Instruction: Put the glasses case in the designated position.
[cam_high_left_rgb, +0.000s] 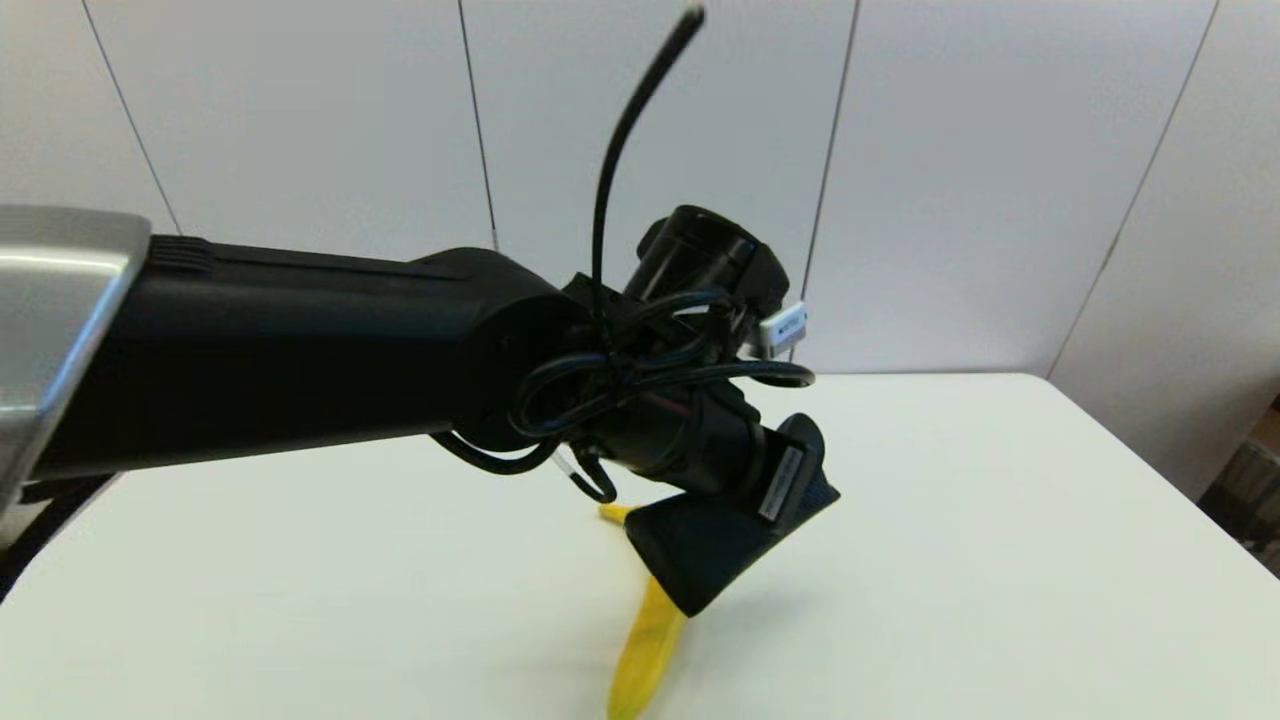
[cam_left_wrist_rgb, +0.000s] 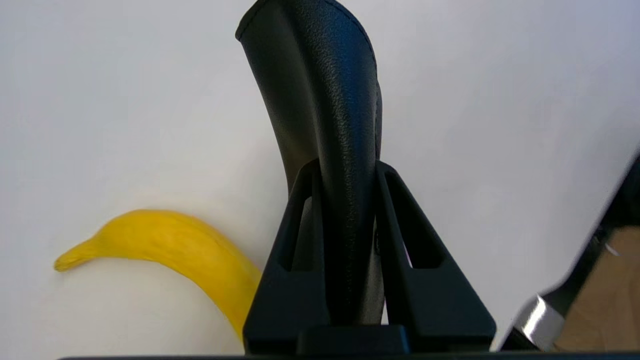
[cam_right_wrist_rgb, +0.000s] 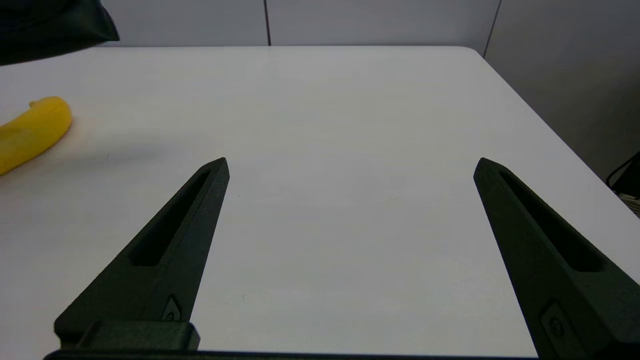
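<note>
Pinching the grainy matte-black oblong glasses case (cam_left_wrist_rgb: 320, 100) above the smooth white counter (cam_high_left_rgb: 1000, 560) beside a curved yellow banana (cam_left_wrist_rgb: 170, 250), the left pincer (cam_left_wrist_rgb: 345, 170) grips it, right pincer (cam_right_wrist_rgb: 350, 167) spread wide.

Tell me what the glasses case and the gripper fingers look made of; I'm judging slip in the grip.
The glasses case looks like matte black faux leather, going by its pebbled grain and stitched edge; it could be real leather. The left gripper, shut on it, has fingers that look like smooth matte hard plastic, with cut-out slots and sharp moulded edges.
</note>
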